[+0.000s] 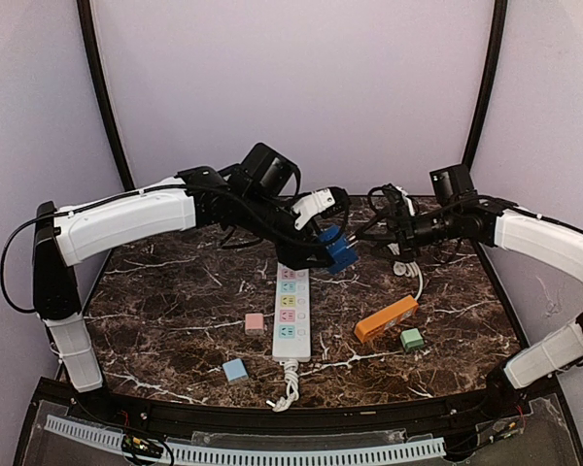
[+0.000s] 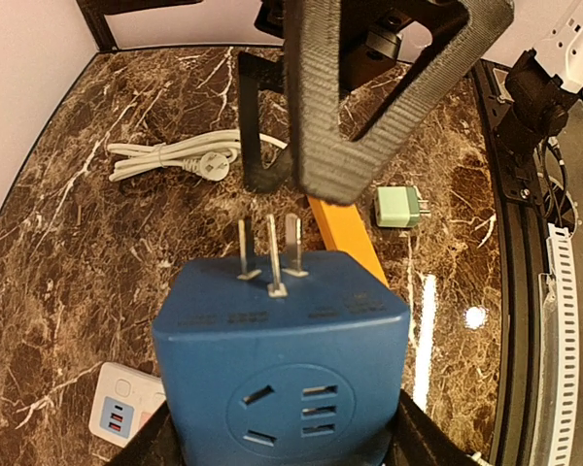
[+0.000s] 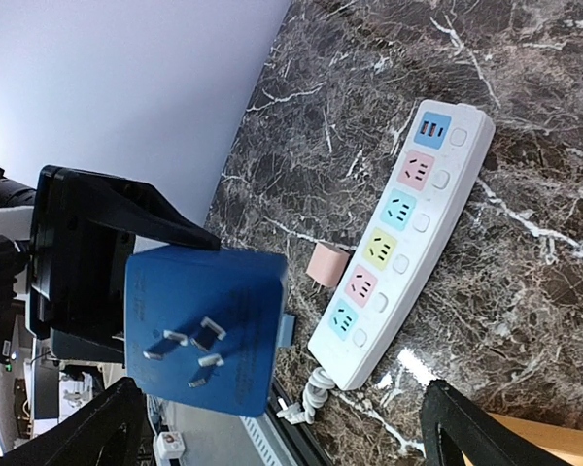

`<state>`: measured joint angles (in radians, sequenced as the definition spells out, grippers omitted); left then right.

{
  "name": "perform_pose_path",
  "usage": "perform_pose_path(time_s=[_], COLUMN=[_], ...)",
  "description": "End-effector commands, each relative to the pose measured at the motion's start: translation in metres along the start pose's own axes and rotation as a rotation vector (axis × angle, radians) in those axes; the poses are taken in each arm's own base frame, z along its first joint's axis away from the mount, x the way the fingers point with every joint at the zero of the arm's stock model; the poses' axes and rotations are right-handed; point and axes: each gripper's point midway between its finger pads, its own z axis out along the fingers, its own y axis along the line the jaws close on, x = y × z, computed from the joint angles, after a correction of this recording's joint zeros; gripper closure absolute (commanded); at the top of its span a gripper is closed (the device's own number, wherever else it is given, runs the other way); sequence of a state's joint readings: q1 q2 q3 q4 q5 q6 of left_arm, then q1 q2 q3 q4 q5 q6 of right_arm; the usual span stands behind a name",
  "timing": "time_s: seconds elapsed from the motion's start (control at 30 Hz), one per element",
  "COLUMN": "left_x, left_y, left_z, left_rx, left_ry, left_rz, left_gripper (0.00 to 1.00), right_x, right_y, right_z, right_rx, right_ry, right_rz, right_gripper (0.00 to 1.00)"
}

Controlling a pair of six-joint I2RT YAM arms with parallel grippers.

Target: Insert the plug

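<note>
Dark brown marble tabletop (image 1: pixel 175 291) with white veins lay under pale lilac walls. Above it the left gripper (image 1: pixel 327 245) was clamped on a blue cube-shaped plastic adapter plug (image 2: pixel 282 359), holding it off the surface over the far end of a long white power strip (image 1: pixel 291 313) with pastel sockets. Three metal prongs (image 2: pixel 270 254) on the plug pointed toward the right gripper (image 1: pixel 389 228), whose jaws stood spread wide with nothing between them, its dark fingers (image 3: pixel 471 432) just beyond the prongs. Beside the strip sat a small pink cube plug (image 1: pixel 255 323); a light blue cube plug (image 1: pixel 235 370) lay nearer the arm bases. To the strip's right were an orange rectangular bar (image 1: pixel 386 318) and a green cube plug (image 1: pixel 412 339), and a bundled white cable (image 2: pixel 175 155) lay at the far side.
</note>
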<state>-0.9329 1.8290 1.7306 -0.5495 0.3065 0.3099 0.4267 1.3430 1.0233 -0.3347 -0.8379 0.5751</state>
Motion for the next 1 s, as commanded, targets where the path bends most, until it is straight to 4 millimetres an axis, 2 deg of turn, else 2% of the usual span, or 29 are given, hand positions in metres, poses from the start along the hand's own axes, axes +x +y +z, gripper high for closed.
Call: perform_pose_path(time_s=[0.0, 0.17, 0.57, 0.73, 0.97], left_x=[-0.011, -0.015, -0.021, -0.023, -0.023], left_y=[-0.012, -0.015, -0.020, -0.023, -0.021], left_z=[0.002, 0.005, 0.011, 0.014, 0.017], left_rx=[0.036, 0.048, 0.046, 0.043, 0.028], left_ry=[-0.014, -0.010, -0.011, -0.007, 0.010], left_rz=[0.022, 0.038, 0.057, 0.064, 0.072], left_gripper=[0.99, 0.99, 0.99, 0.99, 0.99], right_x=[-0.004, 0.001, 0.009, 0.019, 0.030], right_y=[0.022, 0.028, 0.022, 0.022, 0.014], right_z=[0.008, 0.014, 0.027, 0.031, 0.032], right_rx=[-0.063, -0.079, -0.083, -0.100, -0.074], right_ry=[0.028, 0.055, 0.116, 0.170, 0.202], right_rz=[-0.038, -0.039, 0.006, 0.018, 0.031], right_gripper=[0.01, 0.01, 0.06, 0.08, 0.21])
